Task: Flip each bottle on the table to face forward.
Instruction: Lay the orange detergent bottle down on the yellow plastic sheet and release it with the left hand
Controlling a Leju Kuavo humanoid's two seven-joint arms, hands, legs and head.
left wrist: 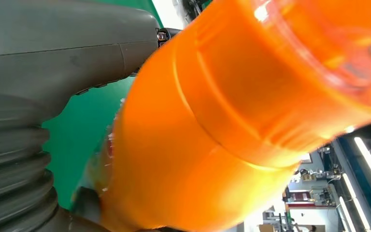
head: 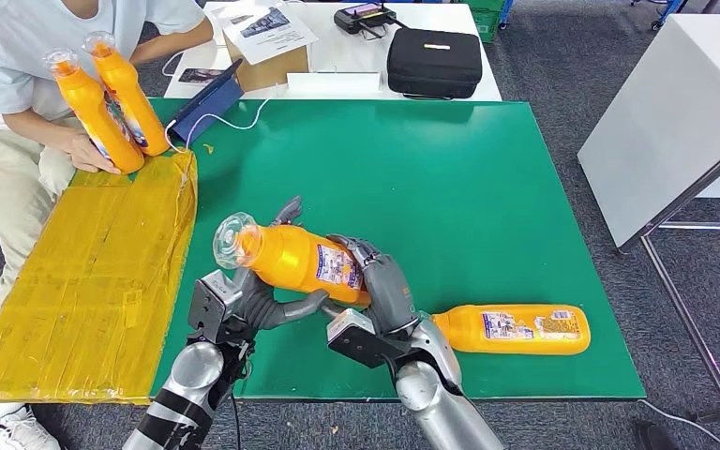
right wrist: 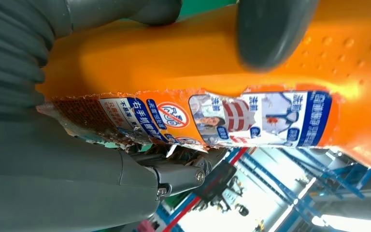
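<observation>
Only the right hand holds one orange bottle (head: 295, 260) lifted off the green table (head: 487, 187), near its front edge: the left hand (head: 261, 298) is open around it near the neck end, with the thumb curled under the body, and the right hand (head: 382, 281) has its fingers wrapped over the base end beside the label. The bottle's long axis runs across the robot's view and tilts, with the clear cap up and toward the robot's left and the base lower, toward the right. Its label faces up toward the head camera. The likeliest trouble is a slip during the turn: the plastic is smooth and rounded, the label looks torn and wrinkled in the right wrist view, and if one hand lets go before the other has a firm hold, the bottle could roll out and drop onto the table. A second bottle (head: 514, 329) lies flat just beside the right forearm, its long axis also across the table, so a wide swing of that arm could knock it toward the edge. A seated person at the far left holds two more bottles (head: 108, 101) upright over a yellow board (head: 94, 281).
</observation>
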